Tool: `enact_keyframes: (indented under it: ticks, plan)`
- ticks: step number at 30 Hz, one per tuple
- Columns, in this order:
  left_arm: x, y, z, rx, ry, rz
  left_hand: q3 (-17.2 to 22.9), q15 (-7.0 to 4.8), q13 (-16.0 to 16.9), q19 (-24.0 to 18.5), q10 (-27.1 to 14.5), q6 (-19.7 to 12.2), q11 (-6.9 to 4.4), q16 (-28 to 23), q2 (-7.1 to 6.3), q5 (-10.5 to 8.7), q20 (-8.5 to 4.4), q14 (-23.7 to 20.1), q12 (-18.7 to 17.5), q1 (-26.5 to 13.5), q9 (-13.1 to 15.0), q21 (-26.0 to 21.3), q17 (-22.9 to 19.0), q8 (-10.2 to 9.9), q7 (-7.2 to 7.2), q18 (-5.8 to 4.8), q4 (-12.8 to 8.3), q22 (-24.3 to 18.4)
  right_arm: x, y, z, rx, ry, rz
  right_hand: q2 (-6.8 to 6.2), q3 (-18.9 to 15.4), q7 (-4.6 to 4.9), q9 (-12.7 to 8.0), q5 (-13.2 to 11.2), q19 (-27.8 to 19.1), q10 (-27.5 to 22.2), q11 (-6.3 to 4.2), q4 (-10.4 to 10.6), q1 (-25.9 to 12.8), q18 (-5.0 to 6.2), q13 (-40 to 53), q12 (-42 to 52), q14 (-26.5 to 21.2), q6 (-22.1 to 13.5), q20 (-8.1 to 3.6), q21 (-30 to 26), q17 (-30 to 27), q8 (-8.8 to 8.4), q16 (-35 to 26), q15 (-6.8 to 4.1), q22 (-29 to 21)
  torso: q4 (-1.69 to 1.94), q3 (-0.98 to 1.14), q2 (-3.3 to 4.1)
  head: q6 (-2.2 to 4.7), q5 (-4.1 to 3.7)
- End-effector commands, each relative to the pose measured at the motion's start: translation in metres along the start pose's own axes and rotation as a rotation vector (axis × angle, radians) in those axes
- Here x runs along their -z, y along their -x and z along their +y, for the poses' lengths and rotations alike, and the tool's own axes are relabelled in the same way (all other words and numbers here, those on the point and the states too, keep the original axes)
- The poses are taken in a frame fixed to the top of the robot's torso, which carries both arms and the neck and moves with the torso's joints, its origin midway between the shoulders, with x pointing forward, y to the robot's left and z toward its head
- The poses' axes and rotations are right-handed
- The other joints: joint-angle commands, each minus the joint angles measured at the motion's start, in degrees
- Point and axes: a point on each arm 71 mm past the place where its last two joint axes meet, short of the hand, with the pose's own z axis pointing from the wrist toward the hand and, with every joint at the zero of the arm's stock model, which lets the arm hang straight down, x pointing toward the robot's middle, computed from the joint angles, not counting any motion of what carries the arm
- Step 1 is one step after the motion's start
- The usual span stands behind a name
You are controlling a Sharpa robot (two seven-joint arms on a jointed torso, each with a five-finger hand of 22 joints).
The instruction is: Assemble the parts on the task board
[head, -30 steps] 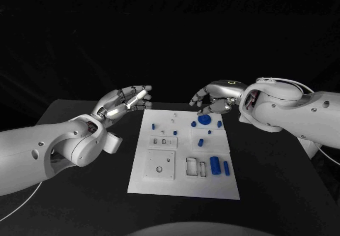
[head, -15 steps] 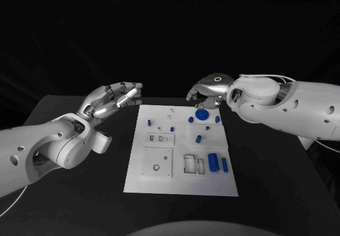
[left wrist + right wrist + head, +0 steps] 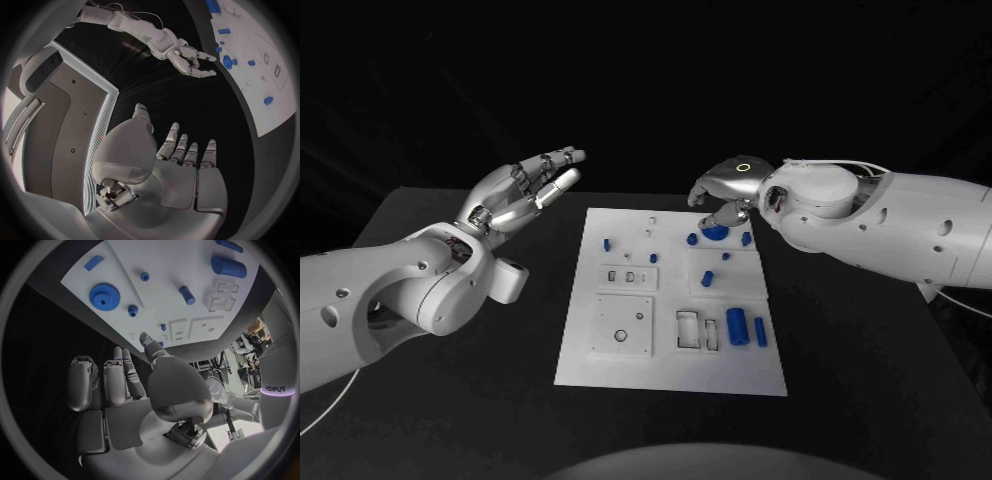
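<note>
The white task board [image 3: 668, 370] lies flat in the middle of the black tabletop [image 3: 473, 400], and I tell where everything is from it. My left hand [image 3: 524, 195] is up in the air, off the board's far left corner. Its fingers are stretched out and spread apart, and it holds nothing. My right hand [image 3: 730, 192] hangs over the board's far right corner, close above the big blue gear [image 3: 714, 232]. Its fingers bend down a little but stay apart, and nothing is in them. I cannot tell if a fingertip touches the gear. The gear sits on the board near its far edge. Just beside it, toward the board's right edge, lies a short blue bar [image 3: 746, 238]. A small blue peg [image 3: 606, 243] stands near the board's left edge. A fat blue cylinder [image 3: 736, 326] and a thin blue stick [image 3: 760, 332] lie side by side on the near right part of the board, next to some see-through frames [image 3: 695, 331].
</note>
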Motion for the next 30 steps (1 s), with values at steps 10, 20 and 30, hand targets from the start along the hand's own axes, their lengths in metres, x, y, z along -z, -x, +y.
enact_keyframes:
  ticks: [10,20,30]
  plan:
    - [-0.001,0.002,-0.003,0.063,-0.019,-0.032,4.3,-5.38,-2.2,-1.6,-0.7,-21.7,-7.5,-0.2,-10.22,-0.99,-6.6,-0.2,-21.0,-14.7,-3.0,-1.3,-0.1,-16.0,-7.49,0.75,0.3,-1.4,-0.003,-0.013,-0.001,-0.03,0.005,0.023,-0.89,0.2,0.42,-0.9,-0.1,-0.8,-1.7,0.2,1.6,0.8,-0.1,-0.3,-2.1,-0.7,-2.4,0.18,-0.7,-0.6,-2.36,-0.7,0.2,-0.1,0.03,0.03,-0.32,-0.41,0.13]
    - [0.0,0.005,-0.001,0.123,0.007,-0.079,4.2,-7.13,-2.2,-1.6,-0.7,-21.7,-10.84,-0.2,-13.59,-1.2,-12.18,-0.2,-21.0,-16.6,-3.0,-1.3,-0.1,-16.0,-12.03,0.62,0.5,-1.5,-0.006,-0.017,0.0,-0.042,0.012,0.034,-0.97,0.2,0.27,-1.2,-0.8,-0.9,-1.6,0.11,2.5,1.0,-0.08,-0.5,-2.9,-0.9,-1.9,0.24,-0.9,-0.9,-2.54,-0.9,0.22,-0.1,0.03,0.14,-0.33,-0.72,-0.02]
    - [-0.001,0.005,0.0,0.139,0.016,-0.069,4.6,-6.66,-2.2,-1.6,-0.7,-21.7,-9.93,-0.2,-12.97,-1.22,-10.77,-0.2,-21.0,-16.1,-3.0,-1.3,-0.1,-16.0,-15.06,0.89,0.4,-1.5,-0.009,-0.024,0.001,-0.055,0.021,0.048,-1.39,2.6,-0.5,-0.9,7.3,-0.8,0.6,-0.46,2.3,3.2,-0.09,-0.9,-3.9,-1.0,1.2,-0.08,-1.1,-1.0,-1.85,-1.1,-0.14,0.4,-0.01,0.12,-0.52,-0.99,0.17]
